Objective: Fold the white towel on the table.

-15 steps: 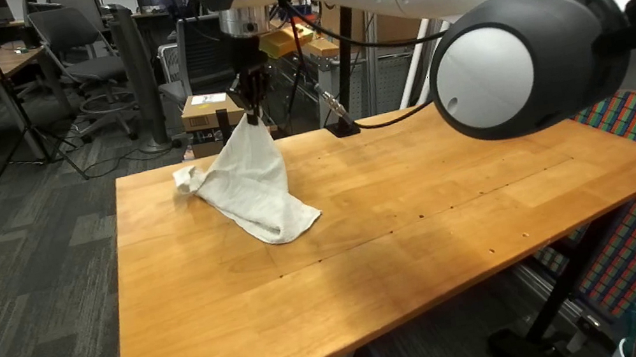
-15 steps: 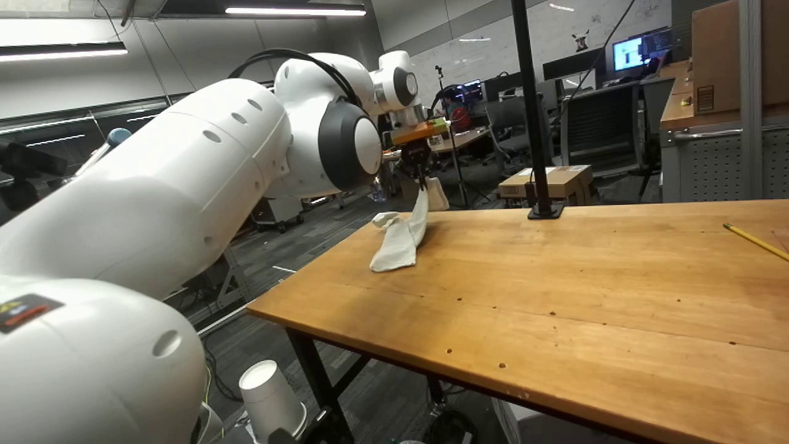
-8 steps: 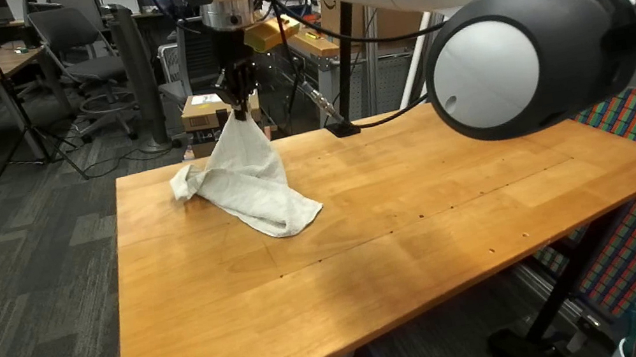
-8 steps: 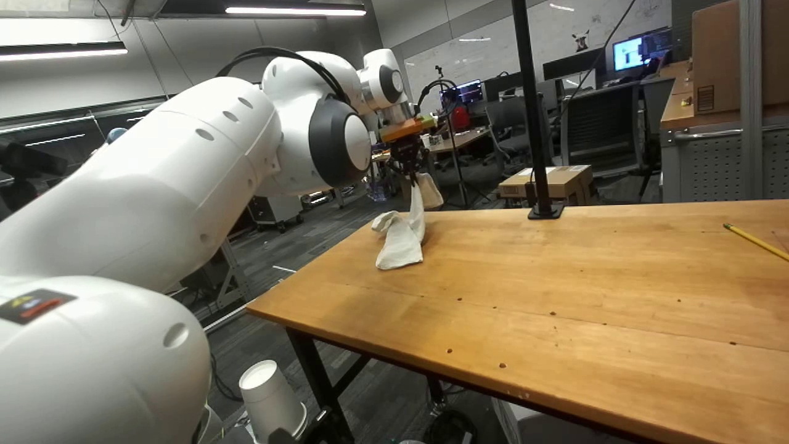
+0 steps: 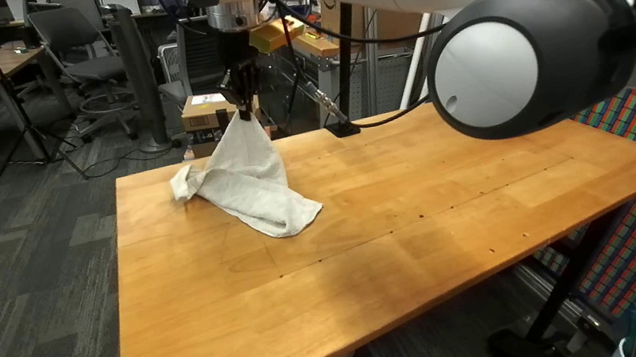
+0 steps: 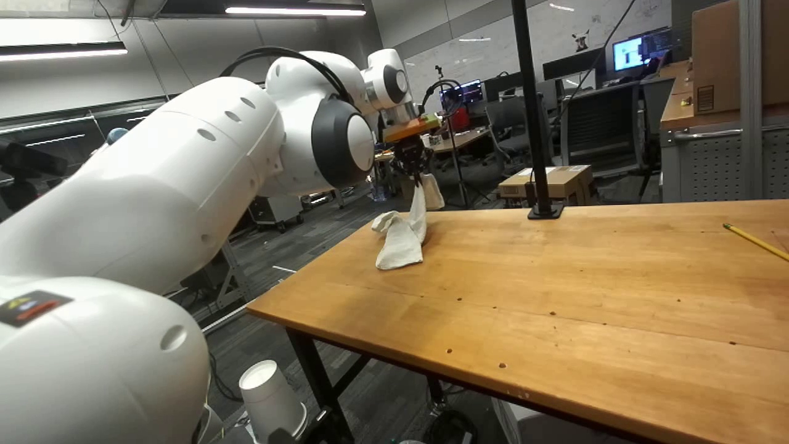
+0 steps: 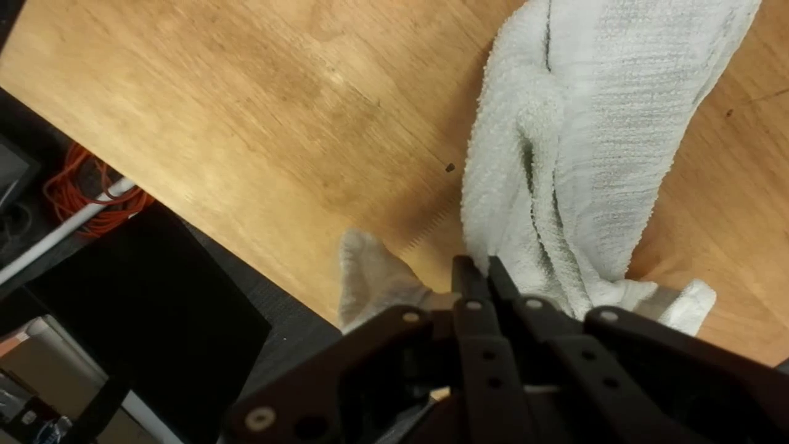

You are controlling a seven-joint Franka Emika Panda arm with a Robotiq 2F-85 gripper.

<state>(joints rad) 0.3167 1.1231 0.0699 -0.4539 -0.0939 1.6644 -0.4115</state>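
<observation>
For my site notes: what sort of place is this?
Probably an office-style robotics lab: an exterior view shows a robot arm at a wooden table, with an office chair and a lit screen behind.

White towel (image 6: 401,242) in the jaws

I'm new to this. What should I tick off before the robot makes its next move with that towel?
1. Grip: ok. The jaws are shut on a raised part of the thin, wrinkled white cloth towel.
2. Support: ok. Part of the towel lies on the large orange-brown wooden table.
3. Towel folded flat: not ok. It is partly lifted and bunched.
4. Underside free of twists: cannot tell. It is hidden.
5. Slim yellow pencil out of the way: ok. It lies well apart from the towel.
6. Upright black post clear of the towel: ok. They are apart.
</observation>
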